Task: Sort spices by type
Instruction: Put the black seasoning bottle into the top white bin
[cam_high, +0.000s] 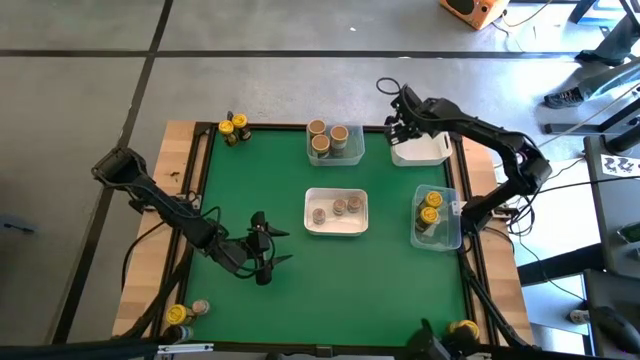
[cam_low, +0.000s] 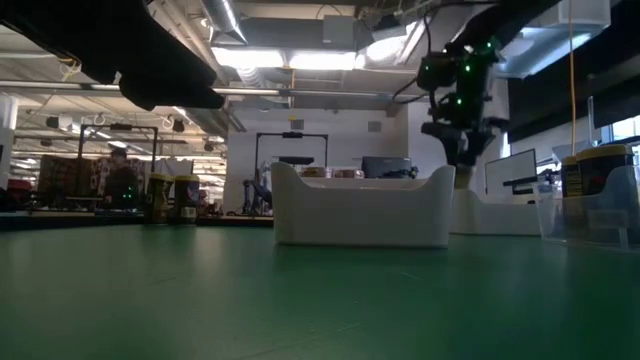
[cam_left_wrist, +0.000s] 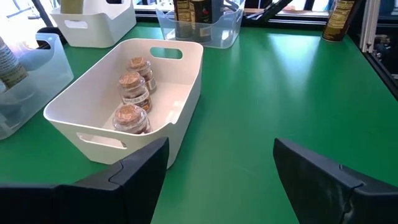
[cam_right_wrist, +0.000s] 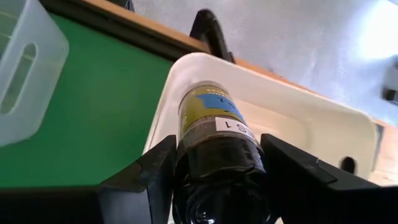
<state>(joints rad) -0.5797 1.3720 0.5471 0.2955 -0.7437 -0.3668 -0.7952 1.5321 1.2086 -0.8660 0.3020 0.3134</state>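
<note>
From above, the right pincer (cam_high: 404, 124) hangs over the white rectangular plastic tray (cam_high: 425, 152) at the green bench's (cam_high: 250, 190) far edge; the left pincer (cam_high: 268, 249) waits spread wide. Its wrist view shows the dark-lidded, yellow-labelled spice jar (cam_right_wrist: 214, 146) clamped above the tray rim; releasing here could tip it out.

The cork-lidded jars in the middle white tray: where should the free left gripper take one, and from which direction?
Best guess: from straight above, closing on the round side wall just under the lid. The three jars stand upright in a row inside the white tray, whose walls block a level approach. The end jar has the most room. The left gripper hangs open over bare mat.
</note>
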